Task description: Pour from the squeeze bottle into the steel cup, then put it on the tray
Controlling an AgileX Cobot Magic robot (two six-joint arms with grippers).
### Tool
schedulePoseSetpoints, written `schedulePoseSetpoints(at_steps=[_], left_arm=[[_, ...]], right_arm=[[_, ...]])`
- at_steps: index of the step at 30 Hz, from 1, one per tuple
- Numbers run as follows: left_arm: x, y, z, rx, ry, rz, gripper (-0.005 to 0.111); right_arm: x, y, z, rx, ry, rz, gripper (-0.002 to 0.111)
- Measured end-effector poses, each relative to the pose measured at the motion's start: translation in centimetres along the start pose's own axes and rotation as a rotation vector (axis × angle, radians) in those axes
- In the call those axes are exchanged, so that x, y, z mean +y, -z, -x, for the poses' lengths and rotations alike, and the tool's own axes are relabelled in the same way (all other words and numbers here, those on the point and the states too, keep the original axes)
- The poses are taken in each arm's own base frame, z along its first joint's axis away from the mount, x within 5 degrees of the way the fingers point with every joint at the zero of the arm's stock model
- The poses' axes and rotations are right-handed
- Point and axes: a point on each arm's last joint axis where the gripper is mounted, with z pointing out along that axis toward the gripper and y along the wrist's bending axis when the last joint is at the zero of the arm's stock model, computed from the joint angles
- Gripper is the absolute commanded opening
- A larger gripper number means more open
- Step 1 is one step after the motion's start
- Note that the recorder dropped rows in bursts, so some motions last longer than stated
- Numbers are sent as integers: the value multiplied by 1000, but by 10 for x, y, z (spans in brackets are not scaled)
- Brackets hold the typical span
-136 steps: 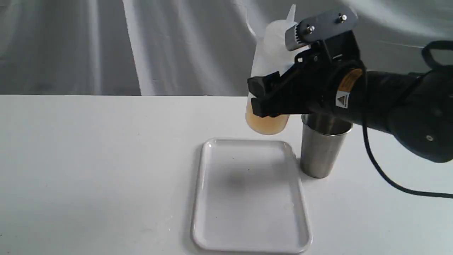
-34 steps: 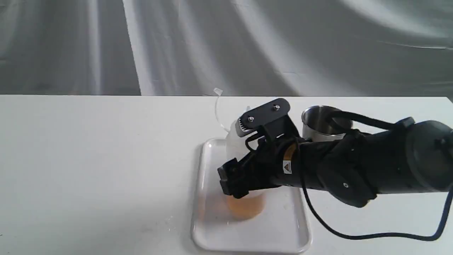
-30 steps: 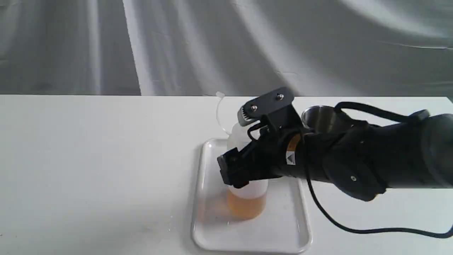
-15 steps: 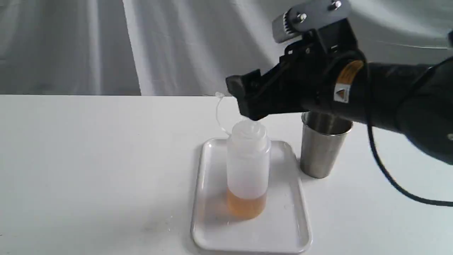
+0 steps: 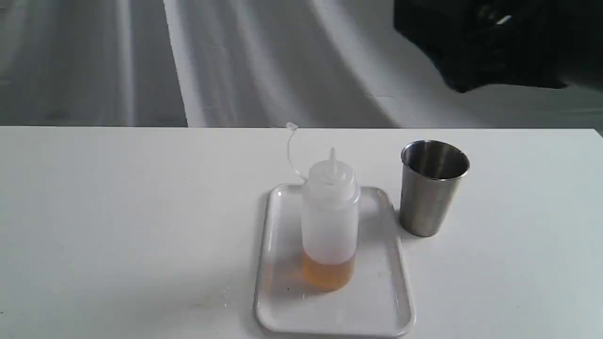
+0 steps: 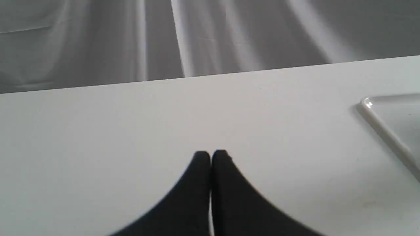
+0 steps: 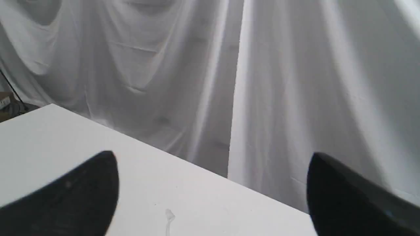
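Both steps look finished, so the next move calls only for a clean retreat. The left gripper, pinched together on nothing, sits apart from the tray; the squeeze bottle stands upright on it, the steel cup just beside, and the right gripper hangs above, spread wide and empty.

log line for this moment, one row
squeeze bottle: upright on tray | steel cup: beside tray | left gripper: shut | right gripper: open, empty
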Motion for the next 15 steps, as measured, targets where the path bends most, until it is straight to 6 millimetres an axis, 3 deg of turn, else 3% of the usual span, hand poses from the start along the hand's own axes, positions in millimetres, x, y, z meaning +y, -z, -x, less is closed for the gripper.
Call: schedulePoseSetpoints(at_steps=[7,15], left_arm=[[0,0,0,0,0,0,0],[0,0,0,0,0,0,0]], right_arm=[[-3,39,-1,33,-59,-28,2],[-4,57,-2,87,-120,-44,0]])
